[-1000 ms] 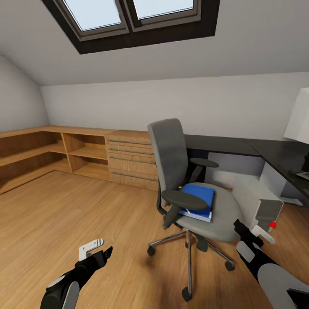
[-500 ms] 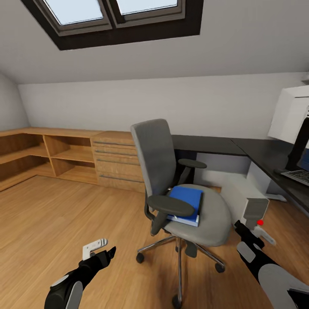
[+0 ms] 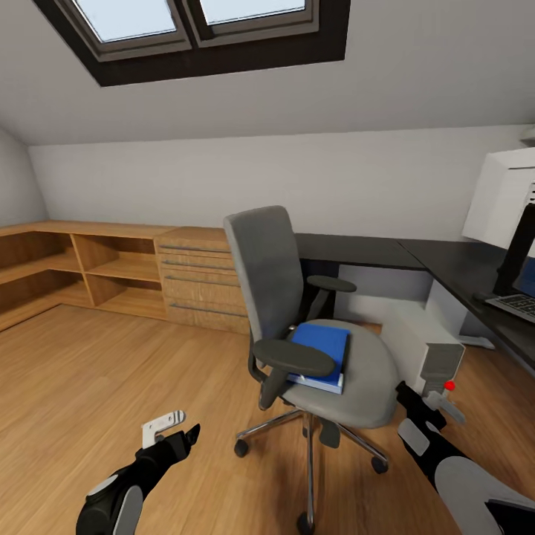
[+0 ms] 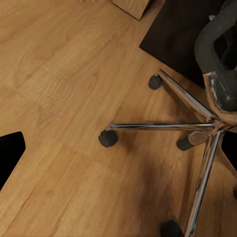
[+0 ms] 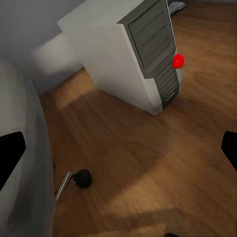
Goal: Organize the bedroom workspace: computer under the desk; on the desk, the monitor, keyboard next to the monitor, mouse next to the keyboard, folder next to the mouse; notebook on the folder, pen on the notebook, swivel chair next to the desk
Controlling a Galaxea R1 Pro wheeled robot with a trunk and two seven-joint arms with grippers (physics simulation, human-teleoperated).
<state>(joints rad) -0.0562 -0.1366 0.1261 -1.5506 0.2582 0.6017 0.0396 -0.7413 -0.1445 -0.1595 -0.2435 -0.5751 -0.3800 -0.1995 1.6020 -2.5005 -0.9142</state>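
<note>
Under the attic skylight, the swivel chair (image 3: 316,327) stands mid-floor with the blue folder (image 3: 321,353) on its seat, short of the black bench (image 3: 438,267). Since a second ago the view has swung right, bringing the monitor (image 3: 505,204) and keyboard (image 3: 516,305) further into frame, which suggests the robot is lining up on the folder. Left hand (image 3: 172,432) and right hand (image 3: 435,401) hang low, both spread wide and empty. Beside the chair, the grey computer (image 5: 133,54) sits on the floor.

Low wooden shelving (image 3: 96,267) with a drawer unit (image 3: 197,286) lines the wall.
</note>
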